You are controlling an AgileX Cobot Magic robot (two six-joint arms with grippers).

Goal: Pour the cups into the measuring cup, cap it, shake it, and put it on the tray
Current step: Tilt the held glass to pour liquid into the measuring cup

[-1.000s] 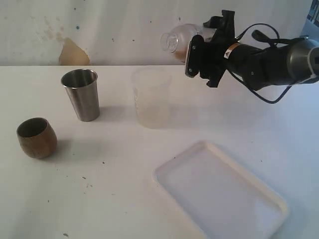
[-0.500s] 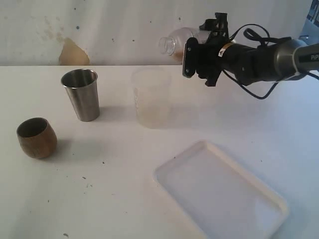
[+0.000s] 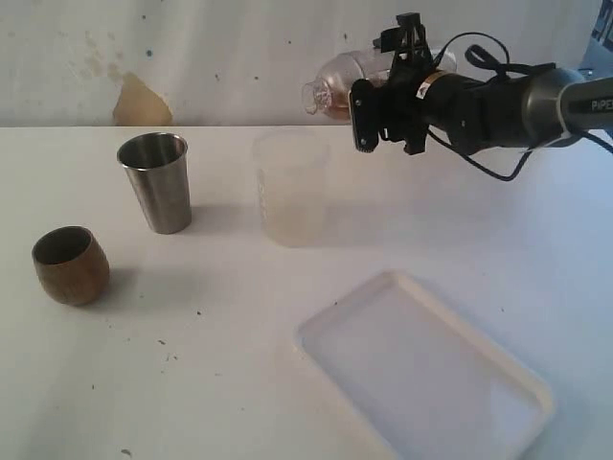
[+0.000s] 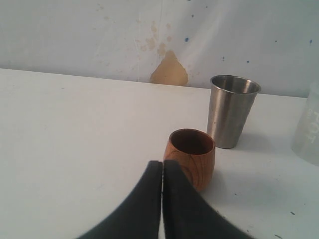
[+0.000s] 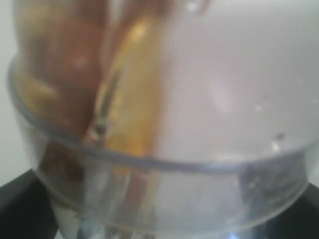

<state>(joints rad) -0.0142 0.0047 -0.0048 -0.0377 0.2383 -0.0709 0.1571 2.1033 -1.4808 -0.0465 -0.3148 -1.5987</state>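
A clear bottle (image 3: 347, 72) was up in the air, at the upper right of the picture, lying on its side. Its open neck was pointing to the left. The right gripper (image 3: 375, 101) had its fingers spread wide around the bottle and was holding it. Close up, something brown and yellow showed through the clear wall.

On the table (image 3: 220, 316) the steel cup (image 3: 156, 182) and the wooden cup (image 3: 70, 264) stood upright at the left. A frosted tub (image 3: 290, 187) stood in the middle. The left gripper (image 4: 162, 164) had its fingers pressed flat together with nothing in them, high above the table and well short of the wooden cup.

I think this was the pouring step, since the bottle was lifted and tipped toward the tub. Next the arm would need to keep the bottle up and tip it further to pour into the frosted tub.
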